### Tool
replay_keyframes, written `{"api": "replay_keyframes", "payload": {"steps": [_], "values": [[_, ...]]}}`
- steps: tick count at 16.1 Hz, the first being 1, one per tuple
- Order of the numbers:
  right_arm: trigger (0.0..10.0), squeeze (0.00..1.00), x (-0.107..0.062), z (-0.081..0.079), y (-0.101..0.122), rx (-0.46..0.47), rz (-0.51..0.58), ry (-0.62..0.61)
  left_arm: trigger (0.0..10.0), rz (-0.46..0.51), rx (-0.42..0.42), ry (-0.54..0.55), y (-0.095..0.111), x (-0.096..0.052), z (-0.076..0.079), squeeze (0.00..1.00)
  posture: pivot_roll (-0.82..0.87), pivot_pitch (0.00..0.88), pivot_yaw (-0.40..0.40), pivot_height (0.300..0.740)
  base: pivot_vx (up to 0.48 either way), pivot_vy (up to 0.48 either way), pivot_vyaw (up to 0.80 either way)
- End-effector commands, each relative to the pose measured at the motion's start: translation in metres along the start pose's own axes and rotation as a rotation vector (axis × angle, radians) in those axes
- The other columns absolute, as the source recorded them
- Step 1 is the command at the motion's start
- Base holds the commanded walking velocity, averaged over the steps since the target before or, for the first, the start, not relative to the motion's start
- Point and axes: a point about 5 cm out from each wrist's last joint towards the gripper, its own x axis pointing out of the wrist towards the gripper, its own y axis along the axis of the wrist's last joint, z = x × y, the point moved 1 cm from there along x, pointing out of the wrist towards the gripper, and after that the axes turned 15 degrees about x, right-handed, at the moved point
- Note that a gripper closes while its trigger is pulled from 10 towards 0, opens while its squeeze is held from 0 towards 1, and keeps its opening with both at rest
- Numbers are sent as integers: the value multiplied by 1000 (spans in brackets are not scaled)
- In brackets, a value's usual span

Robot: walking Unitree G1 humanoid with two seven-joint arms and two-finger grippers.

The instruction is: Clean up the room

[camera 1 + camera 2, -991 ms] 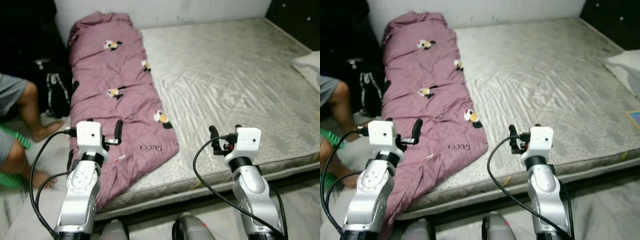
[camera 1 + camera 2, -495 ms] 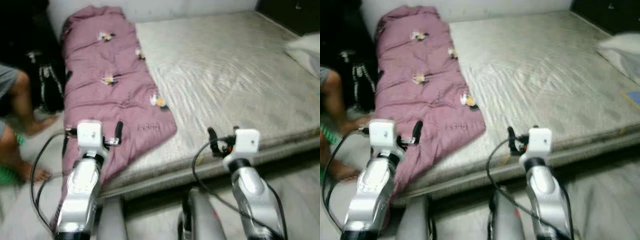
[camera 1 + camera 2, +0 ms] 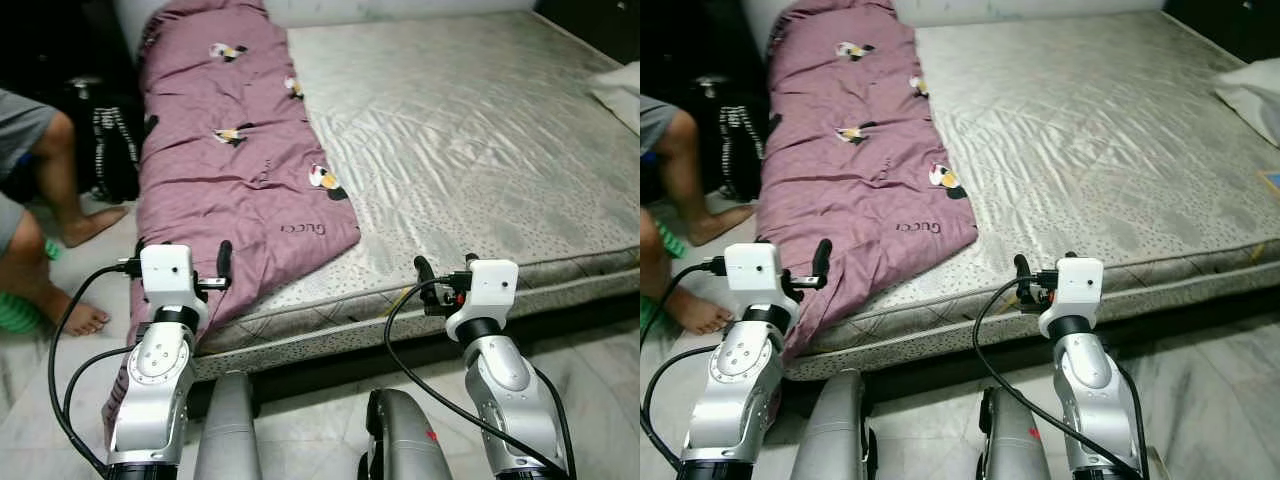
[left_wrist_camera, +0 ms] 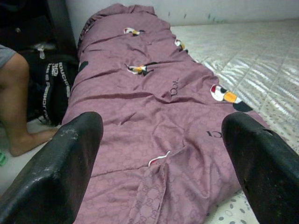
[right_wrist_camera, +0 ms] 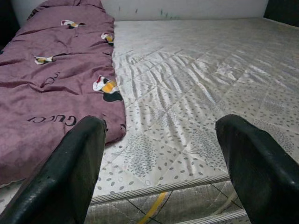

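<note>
A purple blanket [image 3: 235, 170] with small cartoon prints is lying lengthwise along the left side of a bare mattress [image 3: 470, 150]. Its near end is hanging over the mattress's front left corner and draping down toward the tiled floor [image 3: 300, 430]. A white pillow [image 3: 620, 90] is resting at the far right edge of the mattress.

The left gripper [image 4: 159, 186] is hovering in front of the draped corner of the blanket, at about mattress height, not touching it. Its fingers [image 4: 51, 172] are standing wide apart with nothing between them.

The right gripper [image 5: 161, 172] is hovering just in front of the mattress's front edge, to the right of the blanket and apart from it. Its fingers [image 5: 252, 172] are likewise spread wide and holding nothing.

To the left of the bed, a person's bare legs and feet [image 3: 60, 250] are resting on the floor, beside a black bag [image 3: 110, 150] with white lettering that is leaning near the blanket's left edge.
</note>
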Motion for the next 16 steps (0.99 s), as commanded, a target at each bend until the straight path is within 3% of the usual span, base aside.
{"api": "replay_keyframes", "payload": {"steps": [1, 4, 7, 9, 10, 13, 16], "values": [[10000, 0, 1, -2, 4, 7, 10, 11, 10000, -5, -3, 11, 0, 0, -3, 0, -10, 94, 7, 606, 0, 0, 0], [10000, 0, 1, -2, 4, 5, 8, 11, 10000, -6, 0, 34, 0, -1, -5, 0, -12, 95, 6, 586, 0, 0, 0], [10000, 0, -1, 0, 3, -1, 2, 7, 10000, -49, 8, 201, -6, 1, -29, 0, -13, 98, 3, 581, 0, 0, 0], [10000, 0, -3, 3, 2, -8, -5, 12, 10000, -77, -6, 223, -11, 2, -34, 0, -12, 99, 2, 581, 0, 0, 0], [10000, 0, -10, 11, 2, -21, -16, 1, 10000, -101, -3, 250, -18, 6, -44, 0, -14, 109, 1, 581, 0, 0, 0], [10000, 0, -19, 17, 2, -33, -28, -5, 10000, -126, -16, 284, -23, 15, -53, 0, -31, 129, -6, 571, 0, 0, 0], [10000, 0, -24, 20, 3, -41, -40, -5, 10000, -118, -17, 305, -21, 26, -53, 0, -43, 144, -12, 541, 0, 0, 0]]}}
